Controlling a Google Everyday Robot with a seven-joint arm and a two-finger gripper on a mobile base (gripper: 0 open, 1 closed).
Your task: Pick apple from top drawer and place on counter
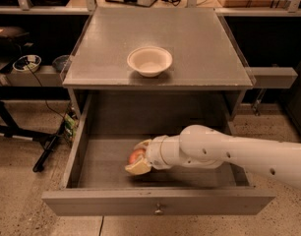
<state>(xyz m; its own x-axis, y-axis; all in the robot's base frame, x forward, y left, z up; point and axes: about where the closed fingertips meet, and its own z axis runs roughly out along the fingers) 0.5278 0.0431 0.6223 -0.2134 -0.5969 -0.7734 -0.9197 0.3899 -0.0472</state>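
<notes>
The top drawer (pixel 91 200) is pulled open below the counter (pixel 190 48). My white arm reaches in from the right, and my gripper (pixel 138 157) sits low inside the drawer, left of its middle. Its pale fingers are closed around the red apple (pixel 136 156), which shows only as a small reddish patch between them. The apple rests at or just above the drawer floor. The counter holds a white bowl (pixel 149 61).
The drawer's side walls and front panel with a small metal knob (pixel 159 211) surround the gripper. Dark shelving with cables and small bowls (pixel 27 63) stands to the left. A black stand's legs (pixel 47 149) lie on the speckled floor at the left.
</notes>
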